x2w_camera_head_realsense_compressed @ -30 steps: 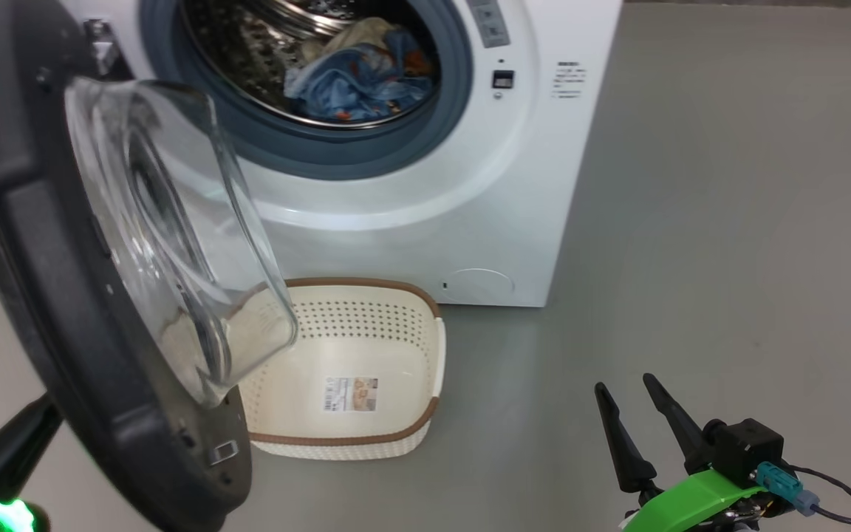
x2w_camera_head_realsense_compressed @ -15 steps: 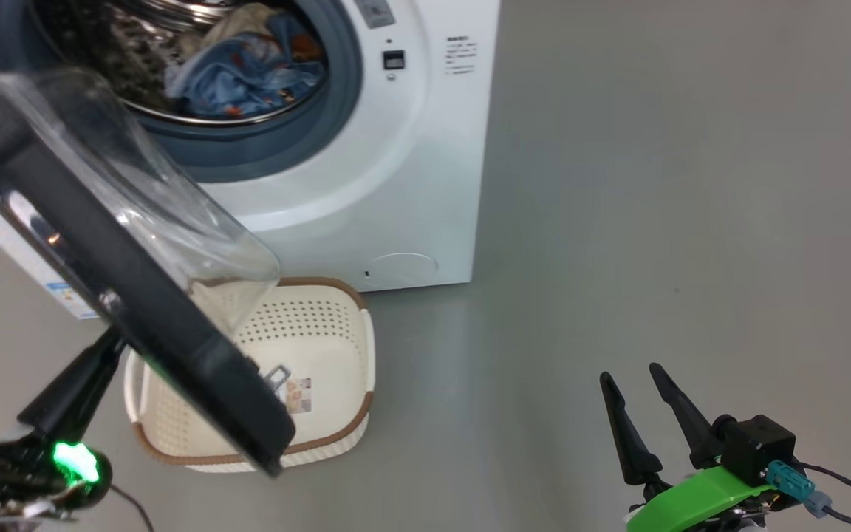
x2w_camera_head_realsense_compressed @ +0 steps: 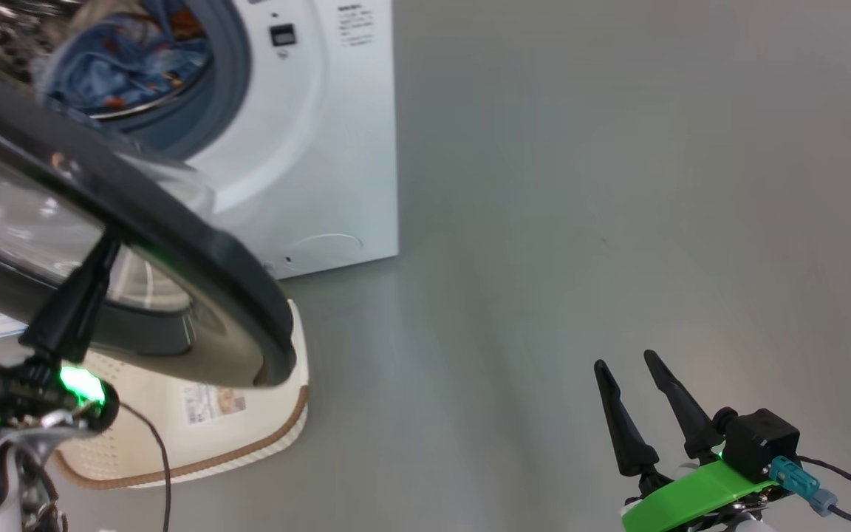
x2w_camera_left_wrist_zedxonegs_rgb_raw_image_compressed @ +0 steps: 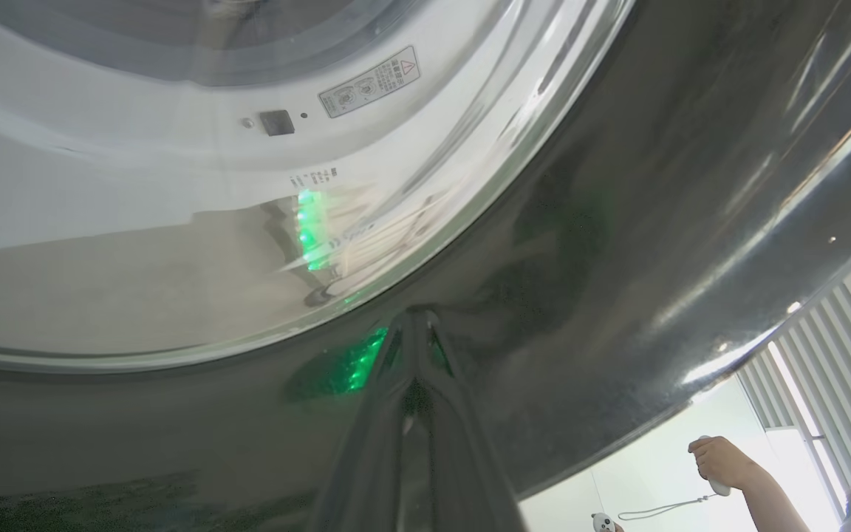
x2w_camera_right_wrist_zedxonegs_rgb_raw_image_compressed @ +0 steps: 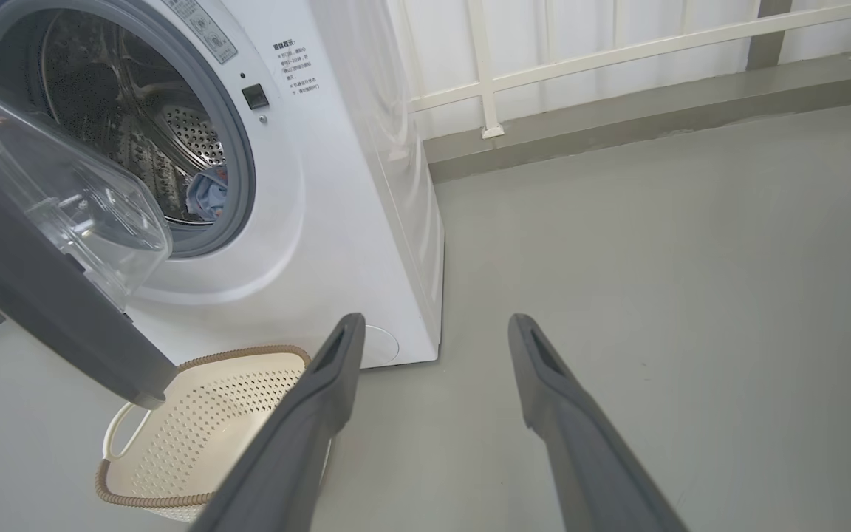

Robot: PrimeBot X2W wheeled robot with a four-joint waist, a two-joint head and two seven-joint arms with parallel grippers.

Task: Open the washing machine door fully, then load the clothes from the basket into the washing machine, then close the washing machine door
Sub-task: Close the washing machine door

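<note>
- Both fingers of the left gripper point(x2w_camera_left_wrist_zedxonegs_rgb_raw_image_compressed: 414, 321) are pressed together with nothing between them. The left wrist view shows their tips against the glossy black rim of the washing machine door point(x2w_camera_left_wrist_zedxonegs_rgb_raw_image_compressed: 617, 222), just below the edge of the glass.
- From the head, that door stands part-open at 9 o'clock, and its lower edge hangs over the basket point(x2w_camera_head_realsense_compressed: 289, 425) and hides much of it.
- The right wrist view looks past the door's edge into the basket at 7 o'clock, with its perforated sides showing. It sits on the floor point(x2w_camera_head_realsense_compressed: 617, 185) just in front of the washing machine point(x2w_camera_head_realsense_compressed: 337, 148).
- The clothes point(x2w_camera_head_realsense_compressed: 115, 66) lie in the drum, at 11 o'clock in the head view.
- The right gripper point(x2w_camera_head_realsense_compressed: 626, 362) is spread wide, grasps nothing, and sits at 5 o'clock over grey floor. From 12 to 4 o'clock the floor lies open, well apart from the machine's right corner.
- At 4 o'clock in the left wrist view, a person's hand point(x2w_camera_left_wrist_zedxonegs_rgb_raw_image_compressed: 721, 462) holds a white controller.
</note>
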